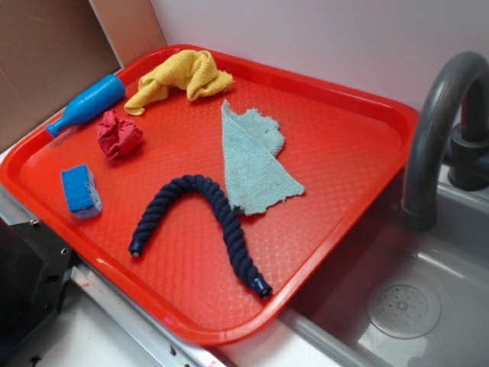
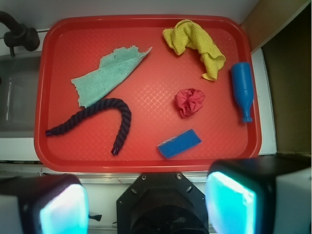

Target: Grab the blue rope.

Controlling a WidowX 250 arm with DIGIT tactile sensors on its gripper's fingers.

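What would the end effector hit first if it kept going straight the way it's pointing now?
Probably bare red plastic tray, near the small blue rectangular sponge. The open end effector points between sponge and dark navy twisted rope, though depth is unclear.

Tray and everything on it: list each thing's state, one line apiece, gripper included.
red tray: flat beside the sink
blue rope: lying arched on the tray, not held
green cloth: spread flat, touching the rope
yellow cloth: bunched
red cloth: balled up
blue bottle: on its side
blue sponge: lying flat
gripper: open, above the tray's edge
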